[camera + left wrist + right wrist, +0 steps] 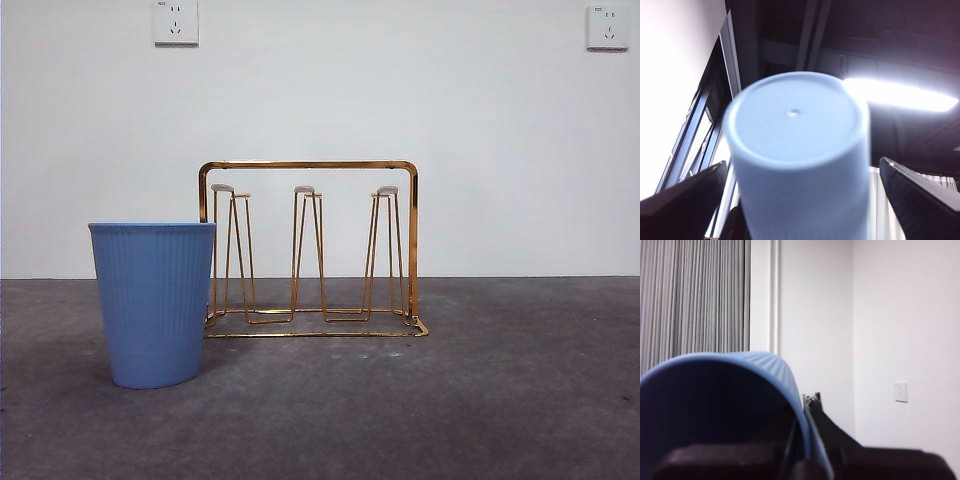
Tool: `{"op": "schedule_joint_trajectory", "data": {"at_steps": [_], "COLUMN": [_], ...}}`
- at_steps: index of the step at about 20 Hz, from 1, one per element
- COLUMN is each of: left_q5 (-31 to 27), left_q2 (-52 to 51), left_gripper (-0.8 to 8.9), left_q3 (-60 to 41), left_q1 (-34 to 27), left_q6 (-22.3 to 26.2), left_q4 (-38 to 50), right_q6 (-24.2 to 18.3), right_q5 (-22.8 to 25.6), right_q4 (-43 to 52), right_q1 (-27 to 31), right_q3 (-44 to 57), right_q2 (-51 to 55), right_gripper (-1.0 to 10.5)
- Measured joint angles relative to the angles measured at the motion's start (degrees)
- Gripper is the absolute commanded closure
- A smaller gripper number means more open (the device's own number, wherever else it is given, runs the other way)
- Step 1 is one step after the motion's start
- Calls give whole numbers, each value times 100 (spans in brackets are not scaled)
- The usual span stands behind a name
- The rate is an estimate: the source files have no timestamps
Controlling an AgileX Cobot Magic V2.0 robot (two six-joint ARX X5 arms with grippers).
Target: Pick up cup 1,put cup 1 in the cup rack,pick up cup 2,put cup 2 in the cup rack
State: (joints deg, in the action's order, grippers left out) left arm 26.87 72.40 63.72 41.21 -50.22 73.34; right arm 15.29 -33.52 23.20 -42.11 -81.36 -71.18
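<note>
Standing upright with its long axis horizontal, the cup rack (308,164) sits mid-counter (500,400), prongs pointing up. A blue ribbed cup (152,300) stands mouth-up just left of it, overlapping its left post, with bare surface to the right and in front. Only the wrist views show the arms: the left end effector (802,161) is open around a pale cup (797,150), base toward the ceiling, and the right end effector (802,410) pinches a ribbed blue rim (740,360).

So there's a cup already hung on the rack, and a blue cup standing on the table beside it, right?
No: the front view shows the rack with all its prongs bare. The blue cup does stand on the table beside it.
</note>
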Motion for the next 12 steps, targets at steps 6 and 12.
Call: {"op": "schedule_joint_trajectory", "data": {"at_steps": [6,12], "left_q5": [-20,-20], "left_q2": [0,0], "left_gripper": [785,822], "left_q3": [0,2], "left_q1": [0,0], "left_q6": [-44,-138], "left_q4": [-50,-55], "right_q6": [17,31], "right_q5": [4,-28], "right_q4": [-188,-214], "right_q1": [-20,-20], "right_q3": [0,0], "right_q2": [0,0], "right_gripper": [958,815]}}
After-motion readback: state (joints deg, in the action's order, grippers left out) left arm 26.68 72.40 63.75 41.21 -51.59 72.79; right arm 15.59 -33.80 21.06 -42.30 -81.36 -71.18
